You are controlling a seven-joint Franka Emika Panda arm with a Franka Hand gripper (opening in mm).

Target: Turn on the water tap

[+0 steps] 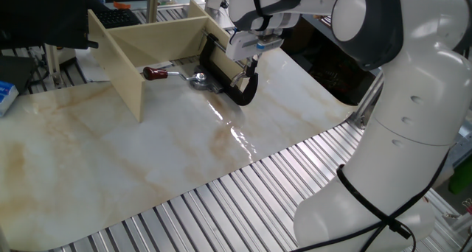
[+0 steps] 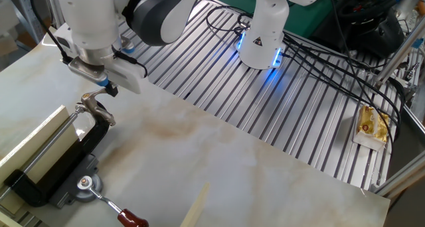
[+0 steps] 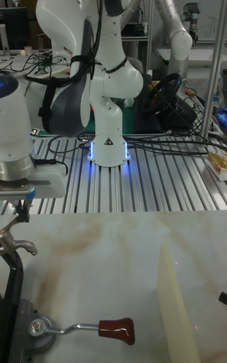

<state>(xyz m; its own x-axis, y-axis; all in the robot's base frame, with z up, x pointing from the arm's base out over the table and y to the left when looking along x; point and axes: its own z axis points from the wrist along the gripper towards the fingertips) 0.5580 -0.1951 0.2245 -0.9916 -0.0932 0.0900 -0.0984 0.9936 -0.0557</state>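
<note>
The water tap (image 1: pixel 240 90) lies on the marble table: a black curved body, a chrome base (image 1: pixel 196 79) and a thin chrome rod ending in a dark red knob (image 1: pixel 153 74). From the other side I see the same black body (image 2: pixel 93 137), its chrome curved end (image 2: pixel 93 109) and the knob (image 2: pixel 133 219). My gripper (image 1: pixel 253 60) hangs just above and beside the chrome end, touching it. Its fingers (image 2: pixel 109 89) look shut with nothing between them. The tall view shows the gripper (image 3: pixel 24 208) over the chrome end (image 3: pixel 17 243), with the knob (image 3: pixel 117 330) lower down.
Beige partition panels (image 1: pixel 125 75) stand around the tap's far side, and one panel edge (image 3: pixel 176 312) lies right of the knob. My white arm base (image 1: pixel 398 134) fills the right. A second robot base (image 2: pixel 262 34), cables and a yellow packet (image 2: pixel 372 124) sit on the slatted table.
</note>
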